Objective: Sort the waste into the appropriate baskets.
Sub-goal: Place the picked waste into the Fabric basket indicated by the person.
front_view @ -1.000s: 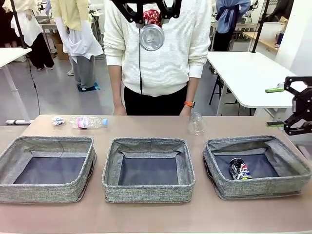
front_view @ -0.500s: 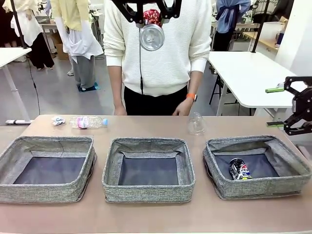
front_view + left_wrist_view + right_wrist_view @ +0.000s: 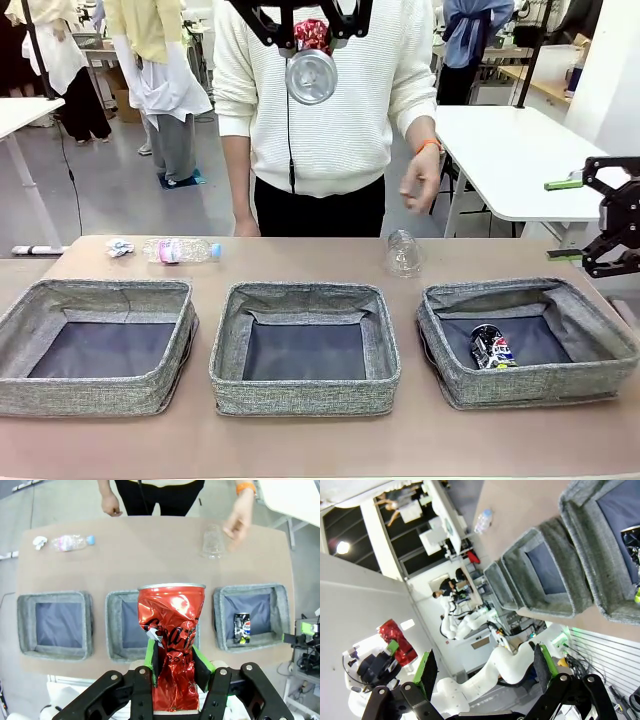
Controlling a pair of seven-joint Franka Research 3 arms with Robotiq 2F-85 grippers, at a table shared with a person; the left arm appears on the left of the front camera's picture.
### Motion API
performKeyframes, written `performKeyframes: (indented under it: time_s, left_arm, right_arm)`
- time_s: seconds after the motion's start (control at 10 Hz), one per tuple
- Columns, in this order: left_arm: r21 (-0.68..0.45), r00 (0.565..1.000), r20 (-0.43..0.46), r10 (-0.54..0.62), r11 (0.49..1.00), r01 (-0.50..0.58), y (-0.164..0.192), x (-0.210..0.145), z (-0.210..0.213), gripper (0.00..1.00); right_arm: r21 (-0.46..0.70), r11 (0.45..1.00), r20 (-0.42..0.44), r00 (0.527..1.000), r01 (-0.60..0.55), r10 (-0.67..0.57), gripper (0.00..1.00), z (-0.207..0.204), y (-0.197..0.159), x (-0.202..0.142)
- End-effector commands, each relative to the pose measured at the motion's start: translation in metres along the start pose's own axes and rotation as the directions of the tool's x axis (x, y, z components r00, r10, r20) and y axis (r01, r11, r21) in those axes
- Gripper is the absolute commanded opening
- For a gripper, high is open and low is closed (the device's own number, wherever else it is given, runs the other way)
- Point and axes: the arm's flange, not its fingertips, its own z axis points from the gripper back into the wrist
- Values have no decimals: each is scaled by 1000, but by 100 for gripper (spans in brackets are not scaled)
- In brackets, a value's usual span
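**Risks**
- Left jaws are clamped on the lower body of the crushed red can (image 3: pixel 172 630), held high over the surface (image 3: pixel 300 440). In the front view it sits at top centre of the frame (image 3: pixel 311 70).
- In the left wrist view the can hangs over the centre basket (image 3: pixel 114 625). The only sorted can lies in the right-frame basket, so letting go here would probably mis-sort it.
- Dropped from this height, the can could strike a soft wall and bounce out onto the surface.
- The dented metal gives the pads an uneven seat, so it may slip or twist during travel.
- The person's hand (image 3: pixel 420 180) is raised upper right of centre, near the clear plastic container (image 3: pixel 403 253). A sweep toward the right-frame basket could cross it.
- The container lies on its side and a nudge may roll it.
- Right jaws stand wide apart with nothing between them, at the right edge of the frame.

**Containers**
- Left-frame basket (image 3: pixel 95 395): nothing inside.
- Centre basket (image 3: pixel 305 397): nothing inside.
- Right-frame basket (image 3: pixel 530 385): one Pepsi can (image 3: pixel 492 350), lying on the lining.

**Unsorted, far edge of the surface**
- The paper wad (image 3: pixel 120 247) and bottle (image 3: pixel 180 250) are at upper left, just beside each other.
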Motion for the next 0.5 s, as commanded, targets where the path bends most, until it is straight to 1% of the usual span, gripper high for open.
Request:
performKeyframes:
  time_s: [0.0, 0.4]
  left_arm:
    - [-11, 1000, 10, 0, 1000, 0, 9, -6, -2, 28]
    - [-11, 1000, 10, 0, 1000, 0, 9, -6, -2, 28]
  right_arm:
    - [24, 1000, -1, 1000, 11, -11, 100, -1, 4, -2]
    - [24, 1000, -1, 1000, 11, -11, 100, -1, 4, -2]
